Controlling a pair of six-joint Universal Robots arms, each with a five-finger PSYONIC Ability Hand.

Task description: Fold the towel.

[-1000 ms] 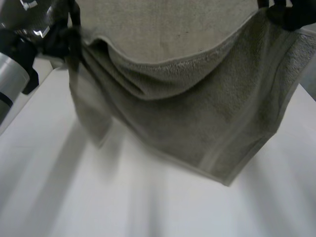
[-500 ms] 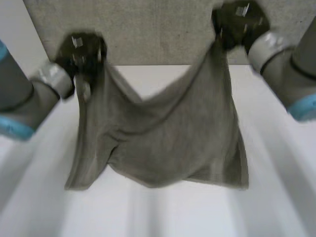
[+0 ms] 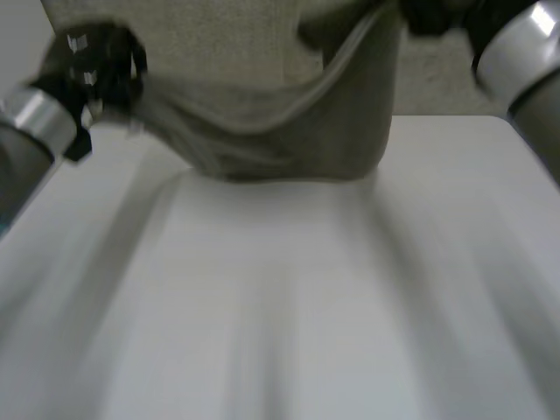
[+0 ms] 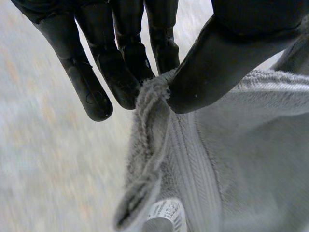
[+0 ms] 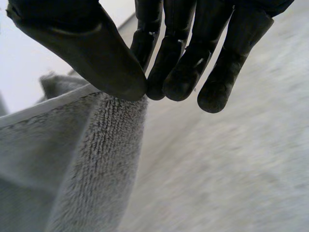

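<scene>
Towel (image 3: pixel 289 149): grey terry, hanging slack between both hands above the far end of the white table (image 3: pixel 280 306).
Left hand (image 4: pixel 231 53): thumb and fingers pinching a hemmed corner, above the sewn label (image 4: pixel 166 212).
Right hand (image 5: pixel 87 43): thumb and fingertips pinching the towel's hemmed edge.

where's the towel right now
In the head view the towel hangs between the left hand and the right hand, each pinching its upper edge, sagging over the far end of the white table.

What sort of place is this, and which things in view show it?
Probably a robotics lab or test bench: a plain white table, and a black mechanical left hand and right hand, each pinching the edge of a grey terry towel.
</scene>
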